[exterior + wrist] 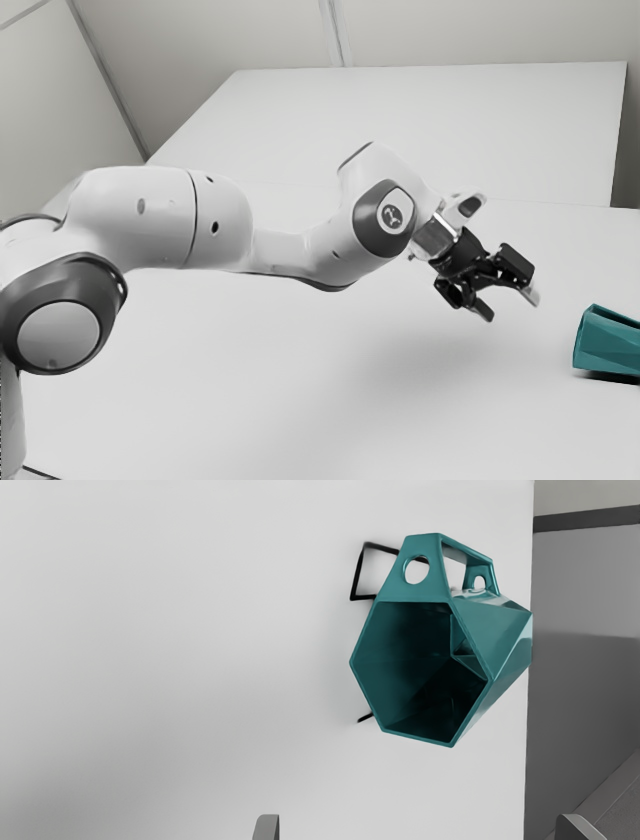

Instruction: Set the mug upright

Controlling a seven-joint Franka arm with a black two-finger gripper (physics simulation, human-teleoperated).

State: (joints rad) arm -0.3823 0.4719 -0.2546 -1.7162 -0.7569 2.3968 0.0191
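Mug (607, 343) on its side at the exterior view's right, partly cut off by the frame, resting on the tabletop (300, 410). Its mouth (417, 672) faces the hand (510, 304), and its handle (441, 577) juts out sideways from the body. The hand is released and holds nothing: its fingers (269, 828) stand wide apart, raised above the tabletop and well apart from the mug.

The step in hand, as I judge it, is the approach; the grasp and the righting are both to come. The next move should carry the hand toward the exterior view's right and down, lining the fingers up with the mug. A grip with one finger inside the mouth and the other outside the wall looks workable, as does one across the body clear of the handle. Once closed, it wants a small lift, a turn that brings the mouth to the top, and a gentle lowering onto the base.

The slanted facets may let the mug slip or twist in a shallow grip. In the wrist view its body reaches toward the tabletop's edge, so a push there could send it over.
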